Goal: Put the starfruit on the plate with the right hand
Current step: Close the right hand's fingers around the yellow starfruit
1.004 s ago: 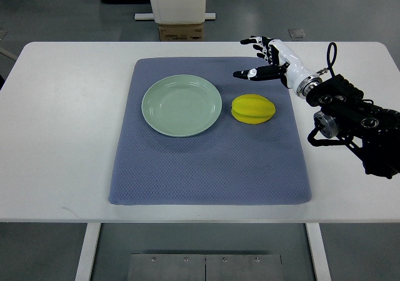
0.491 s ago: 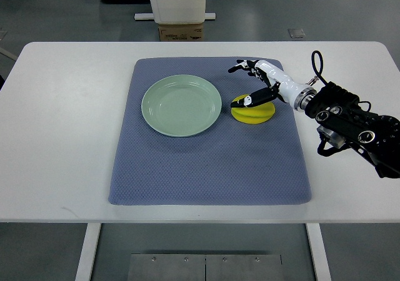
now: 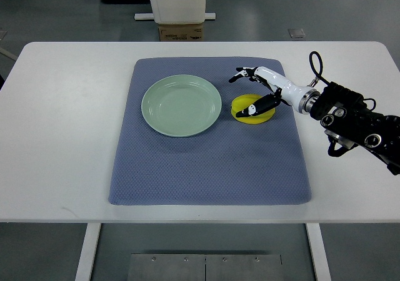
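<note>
Though spread open over the starfruit [image 3: 251, 108], right hand [image 3: 257, 92] grips nothing; plate [image 3: 181, 105] beyond fingertips bare, lift and placement outstanding.

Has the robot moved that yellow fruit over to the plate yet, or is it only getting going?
Only getting going. The right hand is over the starfruit, fingers spread around it, no firm grasp visible. The fruit lies on the blue mat beside the empty plate. Gripping, lifting and placing remain.

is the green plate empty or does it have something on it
Empty: the round pale green plate shows only bare surface; the yellow starfruit lies beside it.
</note>
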Motion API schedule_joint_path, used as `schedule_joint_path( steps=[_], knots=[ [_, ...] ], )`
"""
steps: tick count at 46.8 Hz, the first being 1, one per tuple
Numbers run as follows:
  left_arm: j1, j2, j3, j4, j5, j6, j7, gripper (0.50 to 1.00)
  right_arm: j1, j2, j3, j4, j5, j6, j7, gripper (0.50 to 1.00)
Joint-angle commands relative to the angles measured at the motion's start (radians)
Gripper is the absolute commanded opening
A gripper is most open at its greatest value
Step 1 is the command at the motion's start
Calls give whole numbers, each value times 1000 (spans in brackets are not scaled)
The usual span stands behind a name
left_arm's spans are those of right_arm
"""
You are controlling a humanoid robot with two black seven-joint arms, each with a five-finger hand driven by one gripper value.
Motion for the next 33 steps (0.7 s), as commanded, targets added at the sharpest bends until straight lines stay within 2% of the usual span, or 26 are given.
schedule_joint_path(
  steps=[1, 33],
  knots=[
    [0, 0, 1, 0, 0, -1, 0, 1000, 0, 1, -6, -1, -13, 0, 0, 998],
    [0, 0, 0, 0, 0, 1, 0, 1000, 18, 1, -82, -28, -31, -3, -2, 995]
  ],
)
